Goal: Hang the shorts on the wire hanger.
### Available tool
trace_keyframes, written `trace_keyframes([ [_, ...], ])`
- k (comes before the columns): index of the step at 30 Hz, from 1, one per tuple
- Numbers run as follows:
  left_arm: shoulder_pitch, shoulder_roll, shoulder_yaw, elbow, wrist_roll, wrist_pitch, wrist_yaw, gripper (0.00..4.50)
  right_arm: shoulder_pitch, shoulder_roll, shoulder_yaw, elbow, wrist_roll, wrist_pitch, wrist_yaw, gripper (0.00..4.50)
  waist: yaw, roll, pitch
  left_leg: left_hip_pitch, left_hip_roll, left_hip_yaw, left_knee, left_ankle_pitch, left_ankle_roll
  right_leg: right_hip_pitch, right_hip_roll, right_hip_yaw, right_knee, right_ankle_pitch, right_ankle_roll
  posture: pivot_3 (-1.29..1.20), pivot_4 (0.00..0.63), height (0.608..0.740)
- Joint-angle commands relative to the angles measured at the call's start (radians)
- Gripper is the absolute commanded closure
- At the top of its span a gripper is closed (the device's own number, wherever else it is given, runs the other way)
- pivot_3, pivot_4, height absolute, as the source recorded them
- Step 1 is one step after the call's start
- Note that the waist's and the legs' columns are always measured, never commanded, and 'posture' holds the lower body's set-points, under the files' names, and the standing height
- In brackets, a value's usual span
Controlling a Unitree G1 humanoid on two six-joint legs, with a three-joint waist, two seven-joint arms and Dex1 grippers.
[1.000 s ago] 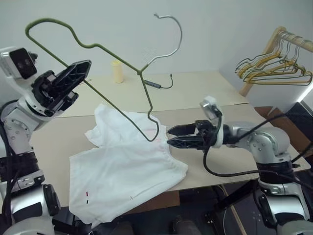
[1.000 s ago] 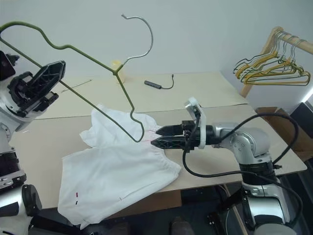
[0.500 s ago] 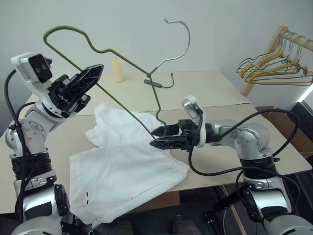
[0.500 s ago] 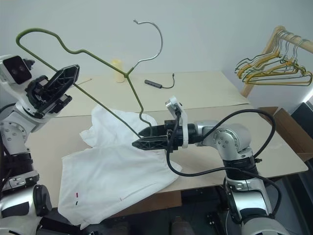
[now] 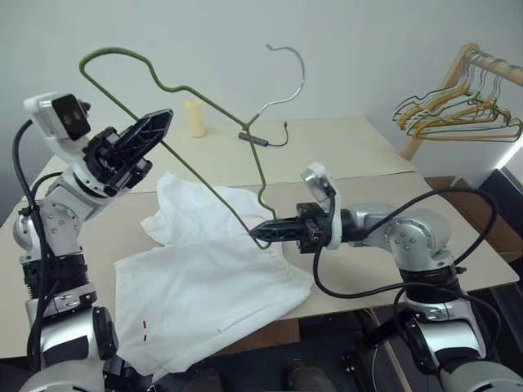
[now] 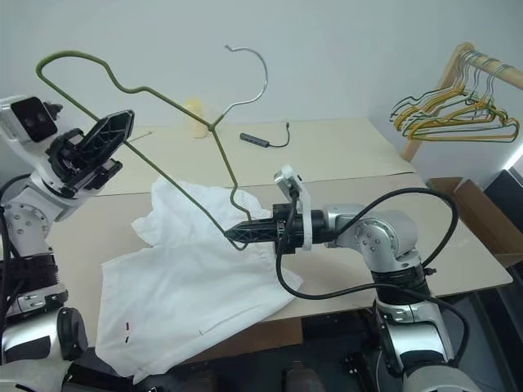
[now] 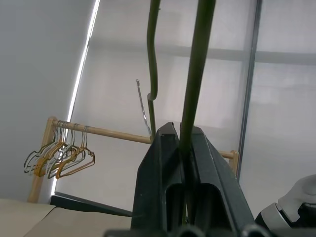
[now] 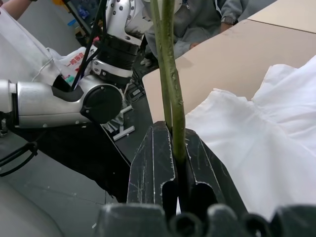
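Wire hanger [image 5: 204, 114] held above the desk [image 5: 343, 155] between left claw [image 5: 151, 131] and right claw [image 5: 263, 233]; shorts [image 5: 204, 278] lie on the desk beneath.

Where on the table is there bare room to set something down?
Bare table: the far right, beyond the cable, and the strip past the right arm. Crowded: the near left under the shorts, and the middle, where both tools hold the hanger.

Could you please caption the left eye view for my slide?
Both grippers, left and right, hold the thin olive wire hanger above white fabric shorts.
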Motion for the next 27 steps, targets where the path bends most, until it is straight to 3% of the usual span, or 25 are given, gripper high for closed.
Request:
trace_keyframes([
  [1, -0.012, -0.013, 0.006, -0.031, 0.022, -0.054, 0.005, 4.50, -0.003, 0.005, 0.008, -0.026, -0.010, -0.025, -0.015, 4.49, 0.000, 0.000, 0.000, 0.000, 0.000, 0.000, 0.000, 0.000, 0.000, 0.000, 0.000, 0.000, 0.000, 0.000, 0.000, -0.04, 0.000, 0.740],
  [5, 0.013, -0.047, -0.012, -0.047, 0.091, -0.120, 0.048, 4.50, 0.000, 0.007, 0.003, -0.030, -0.003, -0.026, -0.022, 4.49, 0.000, 0.000, 0.000, 0.000, 0.000, 0.000, 0.000, 0.000, 0.000, 0.000, 0.000, 0.000, 0.000, 0.000, 0.000, -0.04, 0.000, 0.740],
  [8, 0.038, -0.041, -0.052, -0.054, 0.132, -0.107, 0.069, 3.68, 0.004, 0.013, -0.024, -0.037, 0.016, -0.023, -0.037, 4.50, -0.001, 0.000, 0.000, 0.000, 0.000, 0.000, 0.000, 0.000, 0.000, 0.000, 0.000, 0.000, 0.000, 0.000, 0.000, -0.04, 0.000, 0.740],
  [13, 0.106, 0.055, -0.227, -0.080, 0.401, -0.191, 0.089, 2.09, 0.032, -0.009, -0.116, -0.056, 0.096, 0.029, -0.081, 4.50, 0.001, 0.000, 0.000, 0.000, 0.000, 0.000, 0.000, 0.000, 0.000, 0.000, 0.000, 0.000, 0.000, 0.000, 0.000, -0.05, 0.000, 0.740],
  [15, 0.136, 0.106, -0.287, -0.080, 0.500, -0.251, 0.069, 1.43, 0.058, -0.046, -0.156, -0.072, 0.130, 0.070, -0.095, 4.50, 0.001, 0.000, 0.000, 0.000, 0.000, 0.000, 0.000, 0.000, 0.000, 0.000, 0.000, 0.000, -0.001, 0.000, 0.000, -0.05, 0.000, 0.740],
  [19, 0.172, 0.180, -0.296, -0.059, 0.546, -0.294, 0.006, 0.07, 0.168, -0.208, -0.226, -0.098, 0.192, 0.175, -0.074, 4.50, 0.003, 0.002, 0.002, -0.001, 0.000, 0.001, 0.000, 0.000, 0.000, -0.001, -0.001, 0.000, -0.002, 0.000, 0.000, -0.07, 0.000, 0.740],
  [27, 0.249, 0.273, -0.397, -0.098, 0.716, -0.467, -0.111, 0.03, 0.414, -0.501, -0.216, -0.020, 0.178, 0.271, 0.052, 4.50, 0.002, 0.002, 0.002, -0.001, -0.001, 0.002, 0.000, 0.000, 0.000, -0.001, -0.003, 0.000, -0.002, -0.002, 0.001, -0.08, 0.000, 0.740],
])
